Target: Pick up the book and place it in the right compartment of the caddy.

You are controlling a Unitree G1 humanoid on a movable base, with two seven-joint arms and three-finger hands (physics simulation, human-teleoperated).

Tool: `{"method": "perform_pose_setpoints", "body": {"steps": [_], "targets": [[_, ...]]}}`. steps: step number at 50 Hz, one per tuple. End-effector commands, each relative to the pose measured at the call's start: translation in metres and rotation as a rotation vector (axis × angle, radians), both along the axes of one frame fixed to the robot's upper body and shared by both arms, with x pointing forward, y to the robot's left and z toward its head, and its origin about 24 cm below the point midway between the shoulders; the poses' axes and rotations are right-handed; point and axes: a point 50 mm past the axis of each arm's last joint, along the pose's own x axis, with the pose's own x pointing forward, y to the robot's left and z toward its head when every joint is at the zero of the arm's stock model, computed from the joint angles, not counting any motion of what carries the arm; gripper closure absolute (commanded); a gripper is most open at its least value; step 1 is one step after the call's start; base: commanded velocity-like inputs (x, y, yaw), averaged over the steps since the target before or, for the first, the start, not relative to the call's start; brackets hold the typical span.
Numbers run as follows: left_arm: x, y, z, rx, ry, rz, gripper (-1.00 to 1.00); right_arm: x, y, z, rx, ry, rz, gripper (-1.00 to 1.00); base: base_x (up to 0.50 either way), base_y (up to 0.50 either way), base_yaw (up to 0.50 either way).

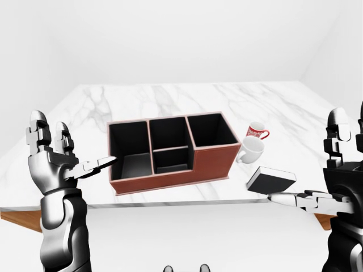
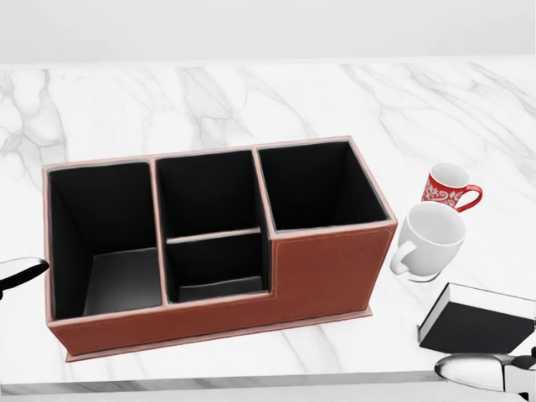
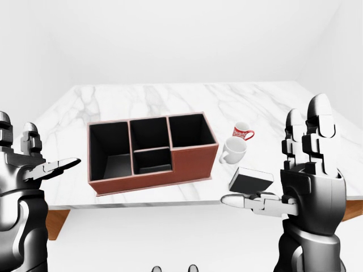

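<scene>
Brown caddy [image 2: 327,268] lined black, black book [image 2: 477,322], white mug [image 2: 429,241], red-and-white patterned mug [image 2: 449,188], grey-veined white marble table [image 2: 251,100].

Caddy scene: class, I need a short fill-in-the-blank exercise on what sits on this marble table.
1. The brown caddy has ____ compartments.
2. The black book lies nearest the ____ mug.
3. The red mug stands ____ the caddy, not in it.
4. Both hands, left hand and right hand, are ____.

Missing: four; white; beside; closed
</scene>
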Motion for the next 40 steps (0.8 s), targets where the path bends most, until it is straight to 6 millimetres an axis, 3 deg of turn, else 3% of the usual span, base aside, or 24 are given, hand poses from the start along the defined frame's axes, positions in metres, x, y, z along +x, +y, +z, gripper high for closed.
{"method": "perform_pose_setpoints", "body": {"steps": [1,20,27,34,38,40], "targets": [[0.001,0.001,-0.001,0.0,0.004,0.002,-1.0,-0.002,0.0,0.002,-0.002,-0.009,0.003,-1.0,0.31,0.0,0.0],[0.0,0.0,0.0,0.002,0.0,0.001,-1.0,-0.003,-0.003,0.0,0.013,-0.007,-0.014,-1.0,0.31,0.0,0.0],[0.0,0.0,0.0,0.003,0.002,0.002,-1.0,0.0,-0.003,-0.003,-0.002,0.018,-0.022,-1.0,0.0,0.0,0.0],[-0.001,0.0,0.001,0.006,-0.006,0.004,-1.0,0.003,0.007,0.006,-0.203,0.041,0.013,-1.0,0.0,0.0,0.0],[-0.001,0.0,0.002,0.006,-0.009,0.005,-1.0,-0.006,0.01,0.028,-0.383,-0.025,0.013,-1.0,0.0,0.0,0.0],[-0.001,0.0,0.003,0.006,-0.011,0.005,-1.0,-0.004,0.009,0.025,-0.467,0.032,-0.004,-1.0,0.0,0.0,0.0]]}}
